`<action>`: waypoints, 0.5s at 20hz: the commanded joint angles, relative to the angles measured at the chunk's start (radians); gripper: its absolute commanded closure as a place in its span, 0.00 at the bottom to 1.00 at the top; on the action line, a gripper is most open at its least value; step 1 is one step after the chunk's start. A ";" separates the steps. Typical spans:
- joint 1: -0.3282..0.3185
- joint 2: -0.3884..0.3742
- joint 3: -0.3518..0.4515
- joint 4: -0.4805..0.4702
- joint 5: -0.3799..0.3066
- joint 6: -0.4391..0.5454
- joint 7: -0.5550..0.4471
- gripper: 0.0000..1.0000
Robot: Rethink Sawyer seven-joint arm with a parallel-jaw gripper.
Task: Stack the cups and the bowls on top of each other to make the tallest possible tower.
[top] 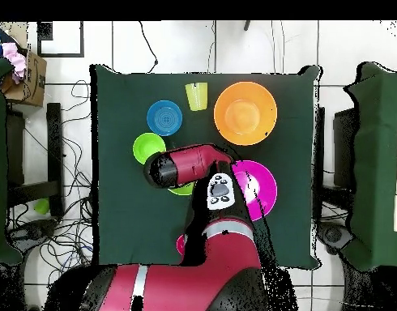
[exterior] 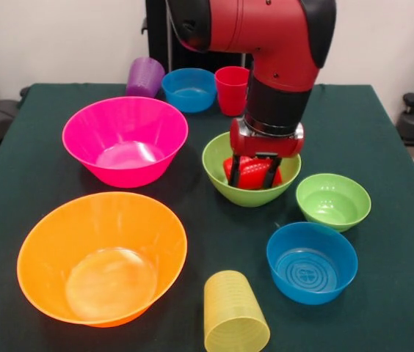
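On the green-covered bench (exterior: 383, 132), the large orange bowl (exterior: 103, 258) sits upright at the front left, with the hot pink bowl (exterior: 125, 140) upright behind it and apart from it. Past the pink bowl, at the far edge, a purple cup (exterior: 144, 76) lies on its side, next to a small blue bowl (exterior: 189, 89) and a pinkish-red cup (exterior: 231, 90) standing upright. Near the front edge, a ribbed yellow cup (exterior: 234, 314) lies on its side, its open end toward the camera. In the middle, the medium lime green bowl (exterior: 249, 170) holds a bright red cup (exterior: 252, 173) tipped on its side; the tool (exterior: 254, 182) reaches down into this bowl with its dark fingers (exterior: 234, 170) clenched on either side of the red cup. To the right stand a small lime green bowl (exterior: 333, 201) and, in front of it, a second small blue bowl (exterior: 311, 262), both upright and separate. No pieces are nested apart from the red cup in the green bowl.
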 commanded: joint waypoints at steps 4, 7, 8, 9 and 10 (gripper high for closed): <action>-0.059 -0.067 0.143 0.108 0.030 0.080 -0.020 0.00; -0.067 -0.071 0.161 0.121 0.030 0.068 -0.013 0.00; -0.067 -0.066 0.162 0.117 0.027 0.064 -0.010 0.00; -0.069 -0.059 0.164 0.114 0.023 0.054 -0.006 0.00; -0.070 -0.056 0.166 0.113 0.021 0.051 -0.004 0.00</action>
